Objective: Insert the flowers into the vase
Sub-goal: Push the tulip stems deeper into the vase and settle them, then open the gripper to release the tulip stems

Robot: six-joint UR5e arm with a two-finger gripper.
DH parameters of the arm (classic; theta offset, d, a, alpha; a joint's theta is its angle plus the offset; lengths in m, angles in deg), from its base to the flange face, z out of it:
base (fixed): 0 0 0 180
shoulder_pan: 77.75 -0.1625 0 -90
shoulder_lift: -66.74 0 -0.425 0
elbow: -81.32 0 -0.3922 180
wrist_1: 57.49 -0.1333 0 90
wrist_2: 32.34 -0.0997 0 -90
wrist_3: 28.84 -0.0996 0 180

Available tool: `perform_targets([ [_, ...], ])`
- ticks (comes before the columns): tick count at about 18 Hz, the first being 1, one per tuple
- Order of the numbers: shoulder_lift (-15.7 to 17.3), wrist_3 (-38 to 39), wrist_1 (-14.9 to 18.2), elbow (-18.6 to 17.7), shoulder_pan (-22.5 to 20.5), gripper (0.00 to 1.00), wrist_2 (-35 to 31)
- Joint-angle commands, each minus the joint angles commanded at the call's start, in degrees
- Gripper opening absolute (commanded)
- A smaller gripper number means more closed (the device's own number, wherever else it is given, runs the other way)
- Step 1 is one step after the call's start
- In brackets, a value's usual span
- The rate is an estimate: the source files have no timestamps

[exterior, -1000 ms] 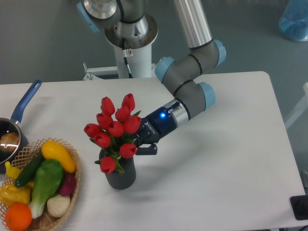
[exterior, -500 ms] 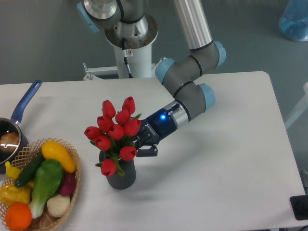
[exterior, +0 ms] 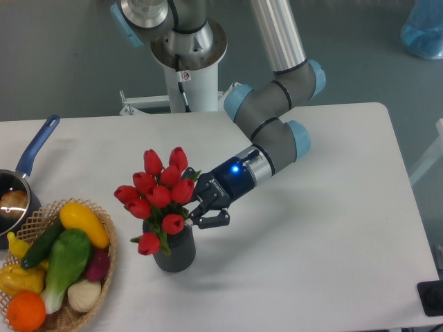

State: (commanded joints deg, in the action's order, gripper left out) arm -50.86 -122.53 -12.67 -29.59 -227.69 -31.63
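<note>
Left of the vase [exterior: 174,253], nearest the camera, a wicker basket [exterior: 111,243] holds a yellow squash [exterior: 83,223], a cucumber [exterior: 43,242], an orange [exterior: 26,311] and other vegetables. The dark vase holds the red tulips [exterior: 158,197], stems inside, blooms leaning left. Just right of the vase, the gripper [exterior: 202,211] has its jaws spread apart, gripping nothing; its white lettering is too small to read. Farther left, a blue-handled pot [exterior: 28,185] holds something pale.
</note>
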Motion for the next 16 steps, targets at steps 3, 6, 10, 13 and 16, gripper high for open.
perform_targets([
  [3, -0.09, -0.96, 0.00, 0.09, 0.00, 0.58, 0.00],
  [6, -0.09, -1.93, 0.00, 0.00, 0.00, 0.68, 0.00],
  [10, -0.09, -2.46, 0.00, -0.18, 0.00, 0.75, 0.00],
  [13, -0.09, -2.46, 0.00, -0.26, 0.00, 0.87, 0.00],
  [16, 0.00, -2.46, 0.00, -0.35, -0.17, 1.00, 0.00],
])
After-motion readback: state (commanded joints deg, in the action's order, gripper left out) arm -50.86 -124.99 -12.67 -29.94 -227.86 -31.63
